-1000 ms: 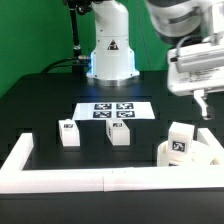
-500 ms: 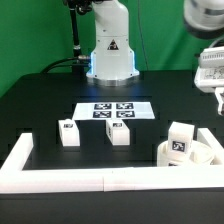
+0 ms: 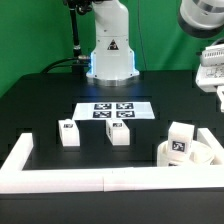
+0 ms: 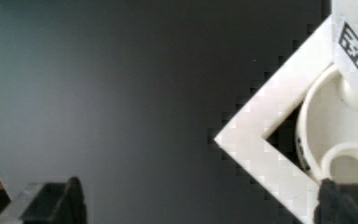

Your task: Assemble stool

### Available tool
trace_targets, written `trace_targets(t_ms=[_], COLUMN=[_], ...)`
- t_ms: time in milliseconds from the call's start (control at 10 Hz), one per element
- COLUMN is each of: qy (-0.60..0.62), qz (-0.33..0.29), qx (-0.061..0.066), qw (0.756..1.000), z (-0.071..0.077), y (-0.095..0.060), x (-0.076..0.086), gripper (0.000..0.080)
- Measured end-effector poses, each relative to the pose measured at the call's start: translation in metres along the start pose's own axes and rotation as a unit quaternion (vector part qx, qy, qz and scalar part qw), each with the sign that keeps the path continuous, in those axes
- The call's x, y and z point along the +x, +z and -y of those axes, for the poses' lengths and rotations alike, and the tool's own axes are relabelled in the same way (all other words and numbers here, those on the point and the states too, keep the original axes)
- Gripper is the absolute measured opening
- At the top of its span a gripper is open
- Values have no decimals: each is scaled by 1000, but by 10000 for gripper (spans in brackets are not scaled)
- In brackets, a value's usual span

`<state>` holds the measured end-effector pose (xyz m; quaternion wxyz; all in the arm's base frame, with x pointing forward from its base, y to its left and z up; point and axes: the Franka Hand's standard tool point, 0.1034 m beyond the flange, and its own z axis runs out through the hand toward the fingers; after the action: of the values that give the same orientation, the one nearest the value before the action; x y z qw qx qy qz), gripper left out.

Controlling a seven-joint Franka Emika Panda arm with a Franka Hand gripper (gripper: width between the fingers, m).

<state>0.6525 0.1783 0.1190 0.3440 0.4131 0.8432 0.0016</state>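
From my console, the seat (image 3: 205, 156) lies flat on the black table (image 3: 40, 105) with its round face up, so its axis points straight up. It sits at the exterior view's right, close behind the border wall (image 3: 70, 179). In the wrist view it is tucked into a corner of that wall, and I can make out a round recess in its top.

The tilted leg block (image 3: 180, 143) is against the seat on the side toward the exterior view's left. Its long axis leans a little off vertical and a tag faces the camera. I cannot tell whether it rests on the seat or only leans on it.

The other two legs lie on their sides and apart from each other: the left leg block (image 3: 69, 133) and the middle leg block (image 3: 119, 133). Their long axes are horizontal, running front to back, and each shows a small tag near its top. Both lie between the wall and the marker board (image 3: 115, 111), which lies flat in front of the robot base (image 3: 110, 50).

The gripper (image 4: 197, 205) hangs high at the exterior view's right edge, above and behind the seat, touching nothing. In the wrist view its fingers (image 4: 55, 202) stand wide apart with only bare table between them, so the jaws are open and empty. The tilted leg block covers part of the seat's rim, and the wall corner hems the seat in on two sides.
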Motion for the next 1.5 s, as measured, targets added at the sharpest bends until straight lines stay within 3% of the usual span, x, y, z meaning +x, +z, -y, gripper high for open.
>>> trace_targets(t_ms=[100, 200, 300, 600, 800, 900, 1000, 1200, 1300, 1500], qy=[-8, -36, -15, -16, 76, 98, 127, 158, 124, 99], qz=[0, -16, -13, -14, 5, 27, 47, 111, 108, 110], qx=[-1, -14, -8, -8, 12, 30, 53, 122, 130, 131], qw=[1000, 999, 1000, 1000, 997, 994, 989, 973, 978, 980], z=[3, 7, 9, 8, 4, 5, 10, 33, 36, 37], y=[2, 4, 6, 5, -8, -16, -23, -22, -16, -12], x=[-12, -28, -28, -26, -55, -64, -73, -75, -75, -70], gripper=[649, 649, 649, 649, 649, 649, 649, 649, 649, 649])
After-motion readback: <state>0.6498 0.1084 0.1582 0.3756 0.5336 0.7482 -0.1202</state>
